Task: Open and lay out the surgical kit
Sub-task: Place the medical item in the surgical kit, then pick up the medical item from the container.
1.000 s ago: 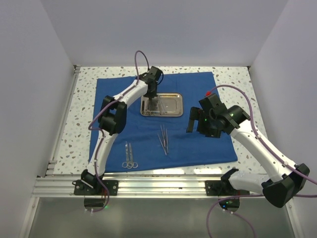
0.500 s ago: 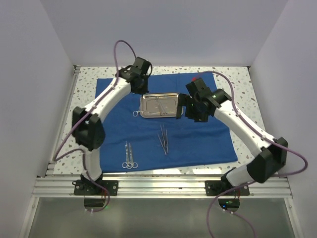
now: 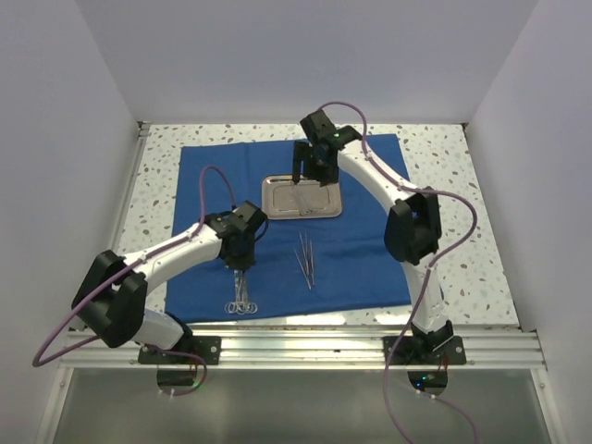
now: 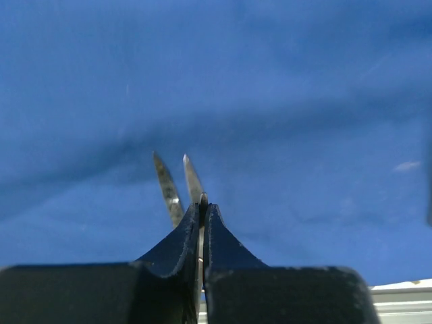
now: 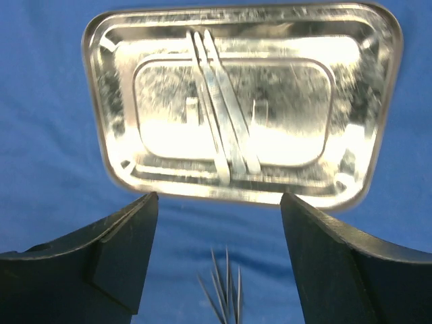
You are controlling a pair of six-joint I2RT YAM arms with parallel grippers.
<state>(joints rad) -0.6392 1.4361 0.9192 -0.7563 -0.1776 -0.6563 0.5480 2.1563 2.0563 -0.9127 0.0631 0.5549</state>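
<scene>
Surgical kit (image 3: pixel 370 268) lies opened out in front of you: its blue cloth (image 3: pixel 222 153) is spread flat on the speckled table (image 3: pixel 453 185), and the steel tray (image 3: pixel 326 199) sits on the far middle part of the cloth.

Your right gripper (image 3: pixel 309 178) hangs over the tray's far edge. From its wrist camera the tray (image 5: pixel 364 67) lies straight ahead, framed between the two fingers (image 5: pixel 121 250), which stand wide apart with nothing in them. A few flat silver tweezers (image 5: pixel 219 128) lie side by side in the tray, slightly slanted.

On the cloth just in front of the tray there is a small bunch of pointed tools (image 3: pixel 305 259), well clear of both grippers.

Your left gripper (image 3: pixel 239 266) is down on the near left part of the cloth, apart from the tray, at the far end of the scissors (image 3: pixel 242 298) — their ring handles lie near the cloth's front edge. In the left wrist view the fingers (image 4: pixel 179 236) are pressed together with a sliver of silver pinched between them, and two pointed tips (image 4: pixel 192 179) show just beyond.
</scene>
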